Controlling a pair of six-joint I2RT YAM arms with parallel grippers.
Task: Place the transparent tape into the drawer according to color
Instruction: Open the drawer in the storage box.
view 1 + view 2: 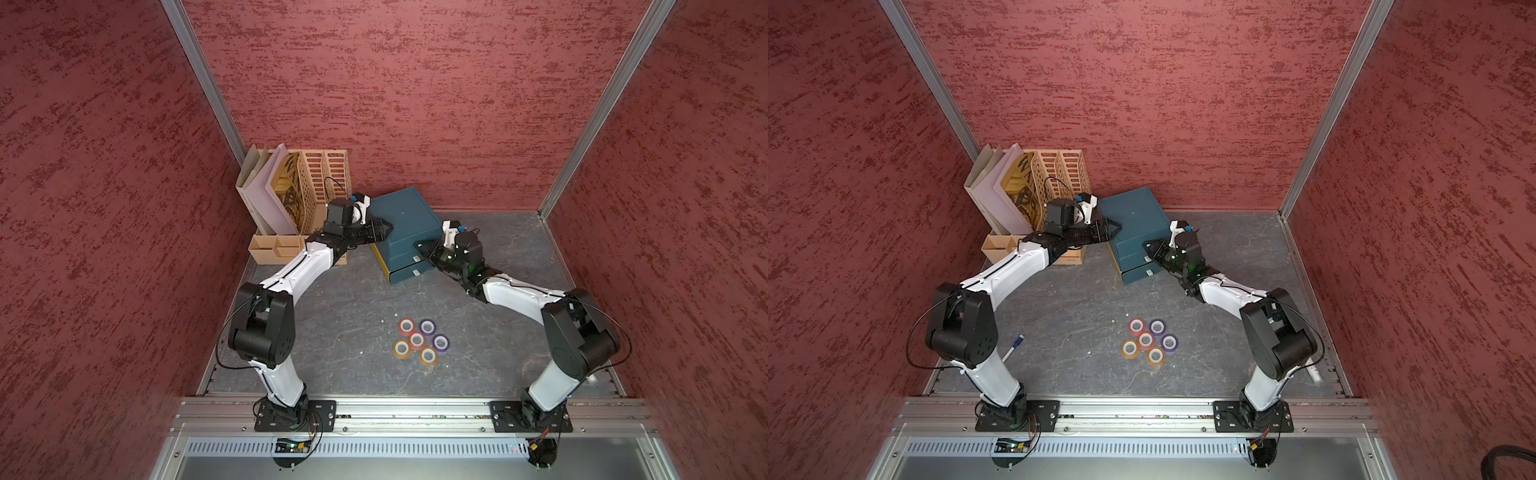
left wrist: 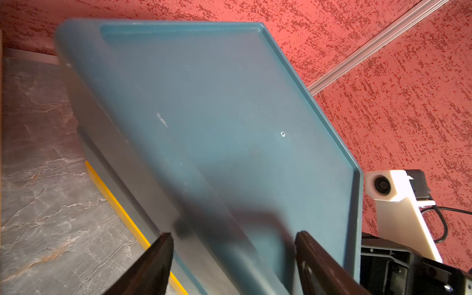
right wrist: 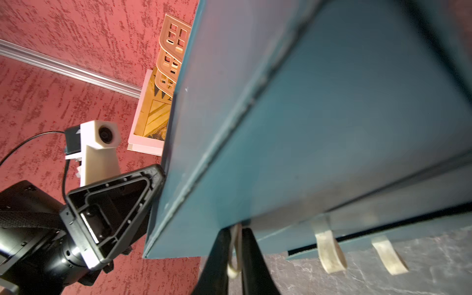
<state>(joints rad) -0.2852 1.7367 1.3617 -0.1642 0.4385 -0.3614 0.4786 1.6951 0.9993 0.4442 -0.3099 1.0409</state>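
Right gripper (image 3: 236, 245) is clamped on the pale pull tab (image 3: 232, 272) of the top drawer (image 3: 344, 140) of a blue cabinet (image 1: 405, 224), centre of a top view. Left gripper (image 2: 233, 245) holds the cabinet's upper left edge between its parted jaws. The drawers' contents are hidden. Six tape rolls (image 1: 420, 342) cluster on the open grey table (image 1: 332, 332), lower centre, well apart from both arms. A file rack (image 1: 320, 178) holding folders (image 1: 266, 195) fills the upper-left corner.

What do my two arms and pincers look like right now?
Left arm and right arm: white shells, black joints, thin black cables. Left pincer and right pincer: black, tapered fingers, white camera mounts.
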